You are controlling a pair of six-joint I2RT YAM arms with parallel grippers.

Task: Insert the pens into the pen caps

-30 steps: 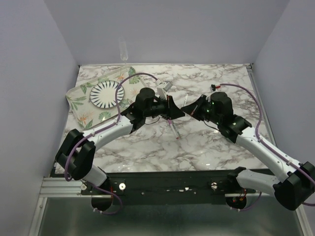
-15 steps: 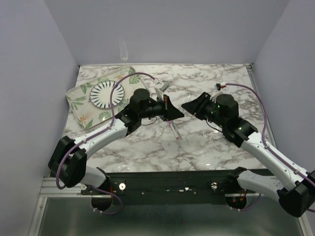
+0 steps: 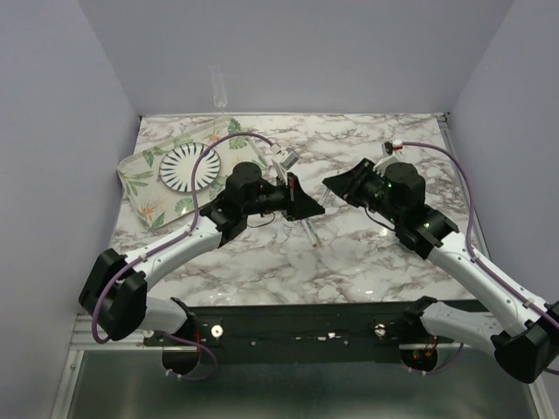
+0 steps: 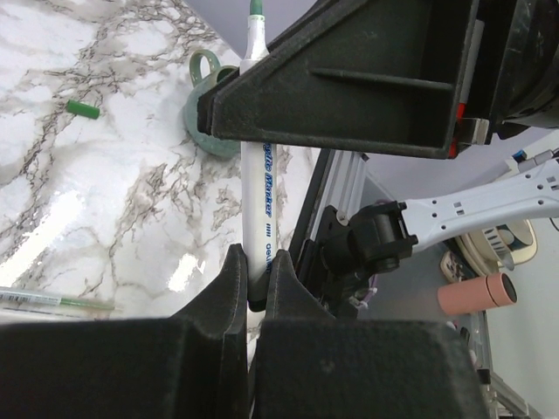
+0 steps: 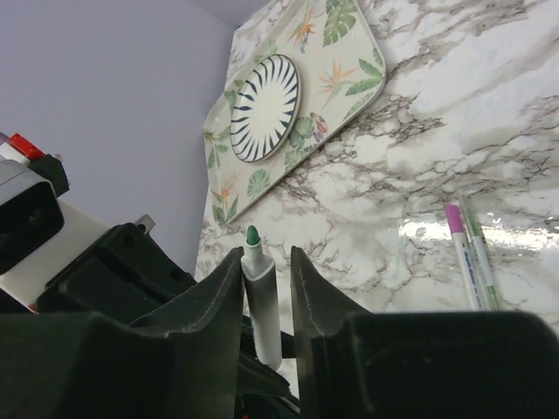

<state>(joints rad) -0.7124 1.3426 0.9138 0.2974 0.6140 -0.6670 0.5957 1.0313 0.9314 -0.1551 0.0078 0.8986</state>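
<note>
I have the green-tipped white marker pen (image 4: 260,188) uncapped and pinched by its barrel in my left claw (image 3: 307,205), raised off the marble counter (image 4: 122,188). The small green plastic cap (image 4: 84,108) lies on its side on the counter. The second white pen (image 5: 463,257) lies flat there; its pink end is capped.

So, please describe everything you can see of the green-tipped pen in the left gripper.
The pen is thin, with a white barrel that looks like plastic, blue lettering along it and a bare green tip. The left gripper is shut on its rear end and holds it above the marble table. The right gripper stands with one finger on each side of its front part; whether they touch it, I cannot tell.
</note>
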